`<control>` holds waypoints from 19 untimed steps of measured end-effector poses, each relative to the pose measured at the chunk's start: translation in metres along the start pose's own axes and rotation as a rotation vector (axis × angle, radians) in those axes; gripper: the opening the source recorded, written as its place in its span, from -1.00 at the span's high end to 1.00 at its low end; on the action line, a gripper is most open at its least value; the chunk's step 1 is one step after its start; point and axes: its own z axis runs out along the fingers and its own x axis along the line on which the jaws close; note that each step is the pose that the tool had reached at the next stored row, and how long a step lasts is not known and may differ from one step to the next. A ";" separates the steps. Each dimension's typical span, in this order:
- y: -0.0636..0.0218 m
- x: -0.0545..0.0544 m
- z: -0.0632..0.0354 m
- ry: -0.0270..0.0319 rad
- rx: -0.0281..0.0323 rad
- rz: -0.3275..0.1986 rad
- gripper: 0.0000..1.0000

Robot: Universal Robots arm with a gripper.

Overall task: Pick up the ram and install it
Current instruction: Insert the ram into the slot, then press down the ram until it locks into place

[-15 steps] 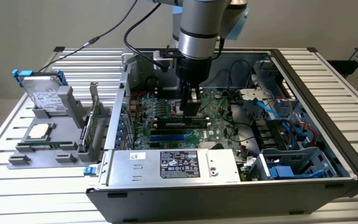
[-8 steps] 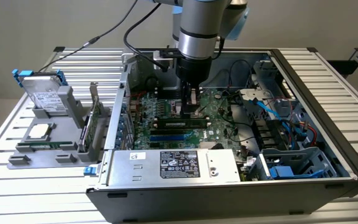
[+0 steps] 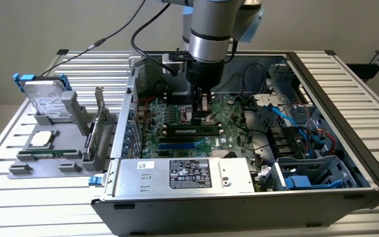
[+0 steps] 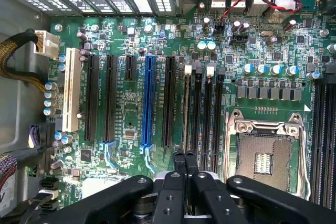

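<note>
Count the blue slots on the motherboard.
1. The long blue slot lies among the black slots, apart from the white slot. The claw covers part of the board, so others may be hidden.

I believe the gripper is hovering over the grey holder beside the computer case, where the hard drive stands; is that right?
Not quite. The exterior view shows the gripper inside the computer case, over the motherboard, not over the grey holder. The hard drive does stand in that holder.
</note>
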 end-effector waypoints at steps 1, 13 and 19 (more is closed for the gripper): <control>0.0000 0.000 0.0000 0.0000 0.0000 0.000 0.80; -0.0007 0.000 0.0000 0.0002 -0.0005 0.000 0.80; -0.0231 0.001 -0.0018 -0.0002 -0.0178 -0.002 0.80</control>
